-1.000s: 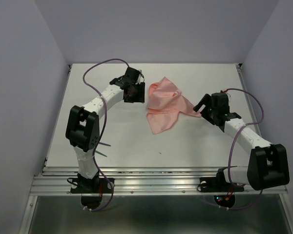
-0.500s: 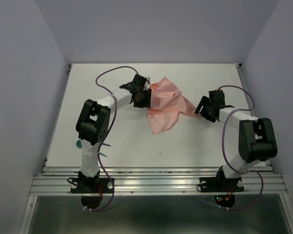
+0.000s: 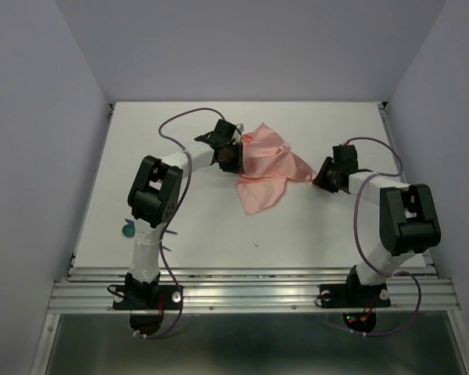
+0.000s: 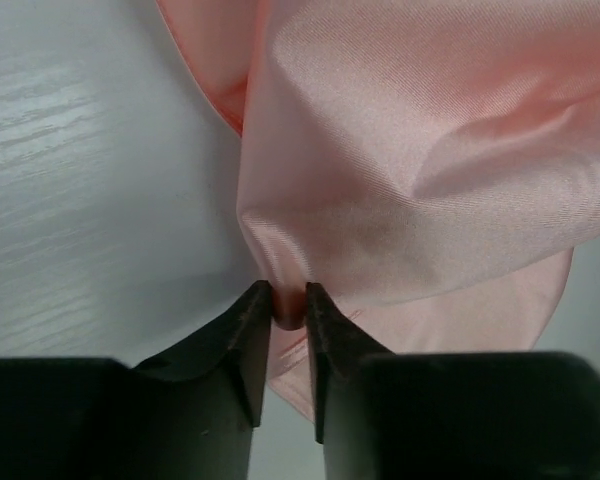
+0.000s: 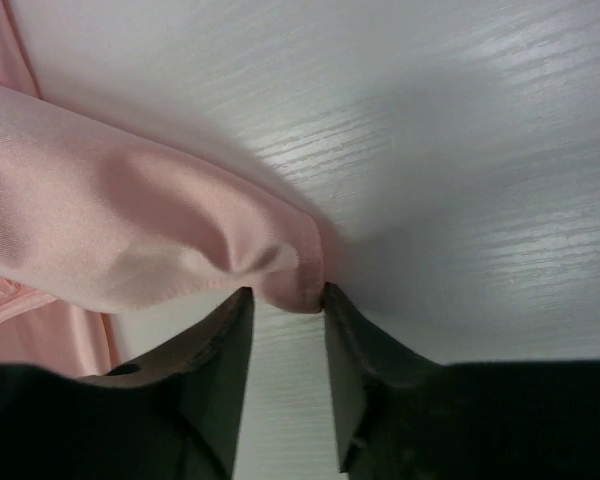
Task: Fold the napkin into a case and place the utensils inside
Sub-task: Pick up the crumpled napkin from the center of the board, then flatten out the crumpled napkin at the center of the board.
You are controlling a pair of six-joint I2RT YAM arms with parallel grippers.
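White wood-grain worktop (image 3: 313, 226), pale lilac walls (image 3: 250, 47) on the left, far and right sides, metal rail (image 3: 250, 283) along the near edge. The napkin (image 3: 264, 168) sits at centre-far, unfolded into no neat shape: bunched and creased, one point hanging toward the near side, stretched between the two arms. Left hand (image 4: 288, 300): fingers almost together, pinching a small fold at the napkin's left edge; the cloth rises in a fold just beyond the tips. Right hand (image 5: 285, 300): fingers a narrow gap apart with the hemmed right corner of the napkin caught between the tips, the corner raised off the worktop with shadow under it. Utensils (image 3: 128, 230): a small teal round end shows at the near left, just beside the left arm's upright link; two thin grey ends show on the link's right side. Purple cables (image 3: 180, 125) loop over both arms.
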